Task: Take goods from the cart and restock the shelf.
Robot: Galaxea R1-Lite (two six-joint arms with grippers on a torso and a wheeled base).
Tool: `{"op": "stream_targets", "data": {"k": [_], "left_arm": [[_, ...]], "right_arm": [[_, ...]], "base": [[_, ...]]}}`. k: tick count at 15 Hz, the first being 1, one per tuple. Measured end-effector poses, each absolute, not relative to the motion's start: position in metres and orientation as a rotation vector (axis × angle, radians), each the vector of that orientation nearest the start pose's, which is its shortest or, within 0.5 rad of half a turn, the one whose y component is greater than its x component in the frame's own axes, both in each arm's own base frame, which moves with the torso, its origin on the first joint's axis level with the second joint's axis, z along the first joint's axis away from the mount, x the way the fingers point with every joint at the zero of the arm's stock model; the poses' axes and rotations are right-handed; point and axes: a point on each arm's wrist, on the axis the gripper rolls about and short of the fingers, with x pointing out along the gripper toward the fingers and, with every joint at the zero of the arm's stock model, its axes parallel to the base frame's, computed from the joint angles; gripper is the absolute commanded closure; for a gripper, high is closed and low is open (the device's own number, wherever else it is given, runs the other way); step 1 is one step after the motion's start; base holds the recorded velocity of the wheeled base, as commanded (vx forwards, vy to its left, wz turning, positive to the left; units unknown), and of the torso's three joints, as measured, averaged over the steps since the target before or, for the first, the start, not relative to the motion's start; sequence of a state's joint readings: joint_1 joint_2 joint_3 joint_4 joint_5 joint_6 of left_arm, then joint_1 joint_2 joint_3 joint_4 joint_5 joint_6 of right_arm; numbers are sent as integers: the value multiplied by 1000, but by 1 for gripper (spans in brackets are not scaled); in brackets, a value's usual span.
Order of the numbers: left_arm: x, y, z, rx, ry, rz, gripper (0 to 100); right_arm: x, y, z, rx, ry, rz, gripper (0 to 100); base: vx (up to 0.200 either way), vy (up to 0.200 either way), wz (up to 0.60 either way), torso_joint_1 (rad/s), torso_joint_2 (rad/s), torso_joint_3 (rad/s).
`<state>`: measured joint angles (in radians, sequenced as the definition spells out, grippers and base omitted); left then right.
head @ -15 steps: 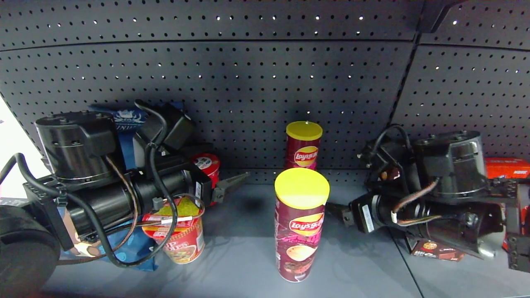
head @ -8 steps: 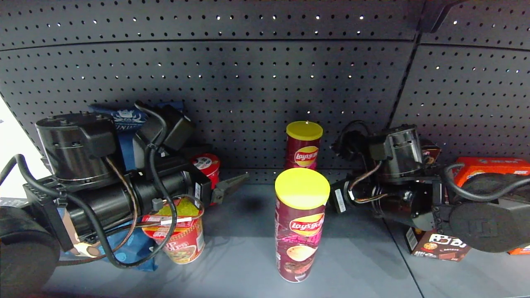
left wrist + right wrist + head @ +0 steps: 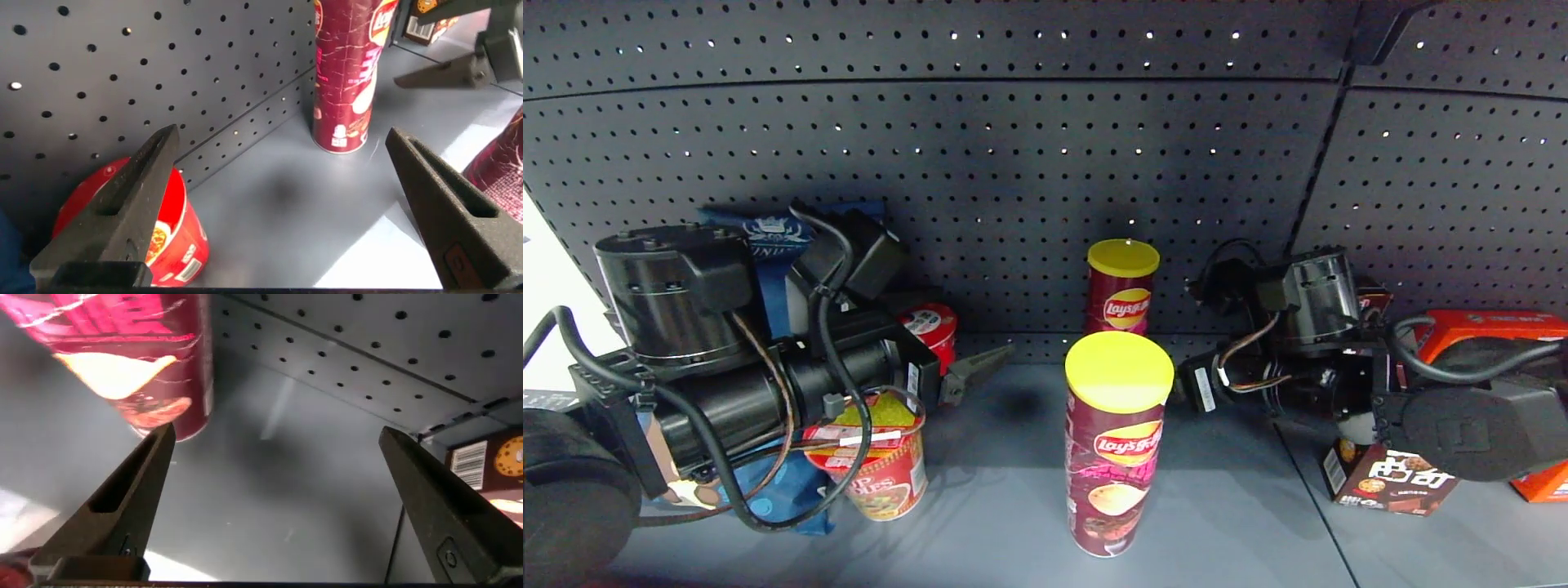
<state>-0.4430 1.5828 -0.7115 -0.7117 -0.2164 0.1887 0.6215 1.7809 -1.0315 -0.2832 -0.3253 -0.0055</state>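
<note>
Blue bag [image 3: 768,233] — mostly hidden

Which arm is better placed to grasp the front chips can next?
Probably right. The right tool, open, sits just beside the front chips can. The left tool, also open, is by the red cup, with bare shelf between it and that can.

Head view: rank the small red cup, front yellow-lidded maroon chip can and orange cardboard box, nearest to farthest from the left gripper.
1. Small red cup, beside the left gripper.
2. Front yellow-lidded maroon chip can, centre.
3. Orange cardboard box, far right.
</note>
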Motion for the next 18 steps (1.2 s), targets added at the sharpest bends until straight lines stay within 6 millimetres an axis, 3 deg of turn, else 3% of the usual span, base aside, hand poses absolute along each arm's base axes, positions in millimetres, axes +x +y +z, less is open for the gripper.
{"op": "stream_targets", "data": {"k": [5,18], "left_arm": [[246,-122,199,200,99,-672,0],[244,-121,193,202,119,-671,0]], "right_arm": [[286,181,181,-213,414,258,0],[306,196,177,-205,401,273,0]], "base": [[0,0,0,0,0,0],[0,0,0,0,0,0]]}}
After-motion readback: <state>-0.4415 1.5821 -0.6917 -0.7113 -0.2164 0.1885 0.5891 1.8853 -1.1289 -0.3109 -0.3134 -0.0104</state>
